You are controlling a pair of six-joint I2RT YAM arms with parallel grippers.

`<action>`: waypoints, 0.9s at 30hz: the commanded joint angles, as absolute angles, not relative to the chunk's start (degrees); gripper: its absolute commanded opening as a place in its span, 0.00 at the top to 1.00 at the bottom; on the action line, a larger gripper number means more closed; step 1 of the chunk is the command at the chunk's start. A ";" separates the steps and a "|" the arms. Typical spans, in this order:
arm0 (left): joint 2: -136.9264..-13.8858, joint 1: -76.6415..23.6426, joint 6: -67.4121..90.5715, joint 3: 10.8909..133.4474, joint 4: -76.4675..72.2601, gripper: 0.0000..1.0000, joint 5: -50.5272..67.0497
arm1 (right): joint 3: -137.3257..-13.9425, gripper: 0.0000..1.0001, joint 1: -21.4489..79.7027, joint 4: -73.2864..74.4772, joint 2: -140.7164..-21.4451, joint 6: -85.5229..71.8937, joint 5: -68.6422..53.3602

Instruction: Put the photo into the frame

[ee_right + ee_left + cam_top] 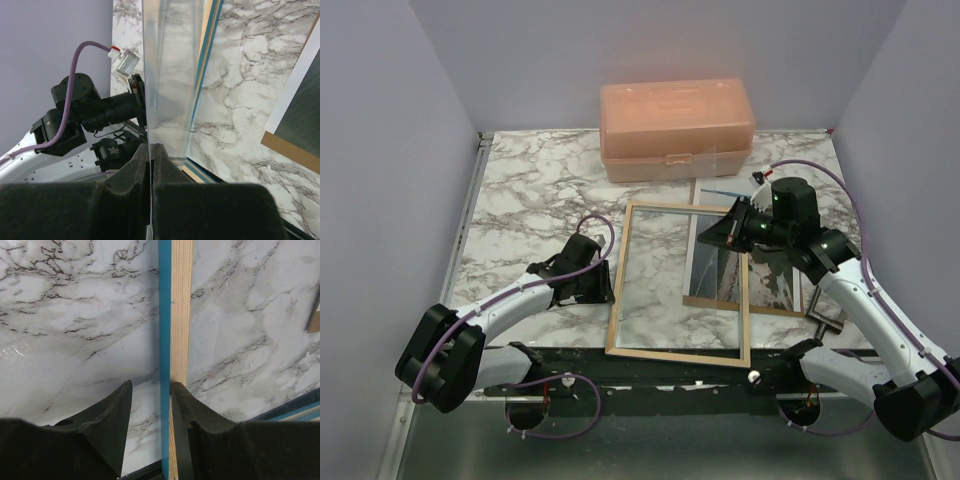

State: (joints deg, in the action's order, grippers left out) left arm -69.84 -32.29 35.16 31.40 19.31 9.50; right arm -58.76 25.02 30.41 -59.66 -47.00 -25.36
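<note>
Photo (pixel 770 280) lies face up, right of centre on the marble table (pixel 540 190), on the brown backing board (pixel 770 308). Its white border and dark scenery also show at the right edge of the right wrist view (pixel 302 110), with the board (pixel 285 150) showing just below the border. From above, its left part sits beneath the frame (pixel 675 352). Frame is mid-table, wood-coloured side up, near rim at the table's near edge, and marble is visible through the clear pane (pixel 670 290). I cannot tell from above whether it lies fully flat. Left gripper (pixel 607 285) is at the frame's left rim. In its wrist view the gripper (pixel 151 385) straddles the rim (pixel 181 315), jaws partly apart. One finger (pixel 182 405) touches the wood face; the other stands off from the blue edge, so nothing is clamped. Right gripper (pixel 712 233) is at the frame's far right corner. In its own view the gripper (pixel 151 146) has its fingers pressed nearly together on a thin clear edge, which I read as the pane (pixel 170 90). The pane runs away edge-on beside the blue rim (pixel 206 65). A peach plastic box (pixel 677 128) stands at the far edge of the table, apart from the frame.
</note>
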 commanded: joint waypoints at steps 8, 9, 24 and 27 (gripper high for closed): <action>-71.62 -32.06 34.37 31.37 20.11 0.62 7.74 | -54.54 0.99 24.92 25.67 -58.45 -51.71 -27.33; -71.63 -32.06 34.37 31.38 20.08 0.62 7.73 | -54.27 0.99 24.96 25.66 -58.45 -51.67 -27.25; -71.89 -32.15 34.19 31.43 20.00 0.62 8.09 | -53.36 1.00 24.96 25.65 -56.78 -53.09 -26.06; -71.85 -32.09 34.19 31.44 19.97 0.62 8.11 | -54.34 1.00 24.95 25.83 -56.77 -53.18 -26.02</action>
